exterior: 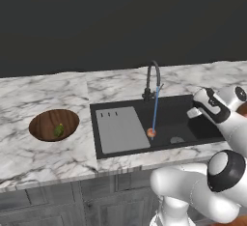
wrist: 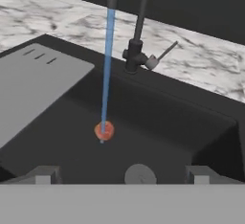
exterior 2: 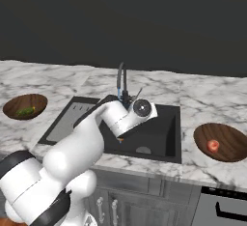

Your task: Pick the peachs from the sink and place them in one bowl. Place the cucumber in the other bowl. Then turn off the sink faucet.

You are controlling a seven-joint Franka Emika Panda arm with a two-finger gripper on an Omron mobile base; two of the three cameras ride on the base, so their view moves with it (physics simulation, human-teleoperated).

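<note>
Your gripper sits nearest the lens in the hand view, fingers spread wide with nothing between them, poised above the black sink. One peach lies on the basin floor directly under the blue water stream, beyond the round drain. Come down straight over that peach, centre it between the fingers, and close gently, since a round fruit on a wet flat floor will likely roll if you nudge it from one side. Mind the faucet and its side lever behind the fruit as you descend and lift.

The other peach already rests in the right-hand bowl, so carry this one there. The cucumber lies in the left bowl. In the right base view your own wrist hides the sink peach, and in the left base view the right bowl is hidden behind the arm at the frame edge.
</note>
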